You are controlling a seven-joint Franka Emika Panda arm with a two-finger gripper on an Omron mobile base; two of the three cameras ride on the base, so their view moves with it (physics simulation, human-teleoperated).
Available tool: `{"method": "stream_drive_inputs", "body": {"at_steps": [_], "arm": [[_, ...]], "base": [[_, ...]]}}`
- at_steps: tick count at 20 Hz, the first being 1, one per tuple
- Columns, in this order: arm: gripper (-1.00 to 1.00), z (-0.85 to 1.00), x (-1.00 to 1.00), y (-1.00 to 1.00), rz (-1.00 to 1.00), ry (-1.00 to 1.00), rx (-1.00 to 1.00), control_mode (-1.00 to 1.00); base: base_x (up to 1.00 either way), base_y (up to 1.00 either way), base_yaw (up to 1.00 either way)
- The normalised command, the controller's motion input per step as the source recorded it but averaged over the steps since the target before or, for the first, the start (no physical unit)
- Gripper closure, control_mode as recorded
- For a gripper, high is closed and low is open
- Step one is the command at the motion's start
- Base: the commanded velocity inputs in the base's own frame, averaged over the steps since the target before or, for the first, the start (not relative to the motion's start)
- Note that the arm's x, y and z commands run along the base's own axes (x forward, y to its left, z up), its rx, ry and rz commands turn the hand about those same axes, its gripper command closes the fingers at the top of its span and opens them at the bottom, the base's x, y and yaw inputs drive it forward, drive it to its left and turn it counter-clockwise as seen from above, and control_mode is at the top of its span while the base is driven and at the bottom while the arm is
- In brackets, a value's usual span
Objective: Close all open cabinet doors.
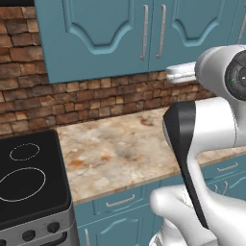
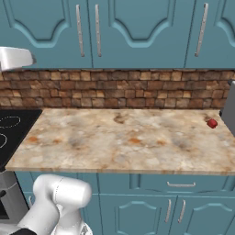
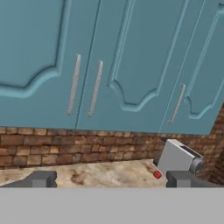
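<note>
Three teal cabinet doors with arched panels hang above the counter. The left pair (image 3: 48, 65) (image 3: 140, 61) meets at two silver bar handles (image 3: 73, 85) (image 3: 95, 87). A third cabinet door (image 3: 192, 83) stands further right with its own handle (image 3: 177, 104). The same doors (image 2: 133, 27) appear in the right base view, and all lie flush with one another. My gripper (image 3: 109, 181) is open, fingertips (image 3: 41, 179) wide apart with nothing between them, held back from the doors and aimed at their lower edge. The white hand (image 1: 180, 73) hovers just below the doors.
A marbled counter (image 2: 119, 142) runs under a brick backsplash (image 2: 119, 89). A small red thing (image 2: 211, 123) lies at the right, beside a grey appliance (image 3: 177, 157). A black stove top (image 1: 26, 178) is at the left. Teal drawers (image 2: 181, 184) sit below the counter.
</note>
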Motion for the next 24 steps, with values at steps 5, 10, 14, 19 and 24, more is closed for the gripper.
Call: {"method": "stream_drive_inputs", "body": {"at_steps": [5, 10, 14, 19, 24], "arm": [[-1.0, -0.09, -0.02, -0.02, 0.0, 0.02, 0.02, -1.0], [-1.0, 0.0, 0.0, 0.0, 0.0, 0.0, 0.0, -1.0], [-1.0, -0.11, -0.06, 0.03, 0.0, 0.02, 0.0, -1.0], [-1.0, -0.26, -0.02, 0.3, 0.0, 0.06, 0.0, -1.0], [-1.0, -0.26, -0.13, 0.17, 0.0, 0.02, 0.0, -1.0]], "base": [[0.0, 0.0, 0.0], [0.0, 0.0, 0.0], [0.0, 0.0, 0.0], [0.0, 0.0, 0.0], [0.0, 0.0, 0.0]]}}
